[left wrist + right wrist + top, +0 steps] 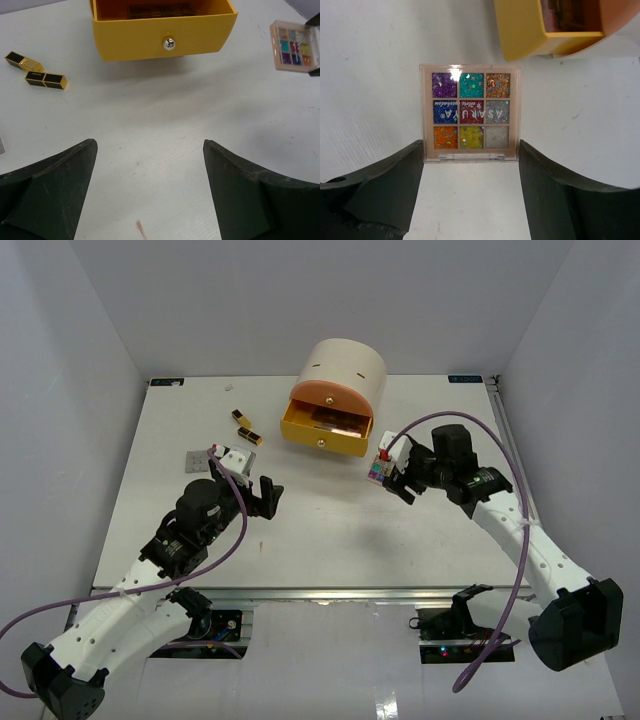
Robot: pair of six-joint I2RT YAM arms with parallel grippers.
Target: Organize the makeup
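- The left arm stretches from the near edge at 7 o'clock toward the middle of the worktop. Its jaws stand as wide as they go, and between the two dark fingers there is only bare white surface.
- The right arm reaches in from 5 o'clock. Its jaws are partly closed on a glitter eyeshadow palette, with one finger against each lower corner.
- That palette has nine pans in purple, teal, gold, blue, red, silver, orange, yellow and white. It sits just right of centre, at about 3 o'clock, near the drawer's front corner. It is lifted off the worktop.
- A yellow drawer with a silver knob is pulled out of the cream cylindrical unit at 12 o'clock. A dark palette lies inside it.
- Two black-and-gold lipstick tubes lie on their sides at 11 o'clock, just beside each other.
- A flat grey rectangle lies at 9 o'clock near the left wrist, too small to identify.
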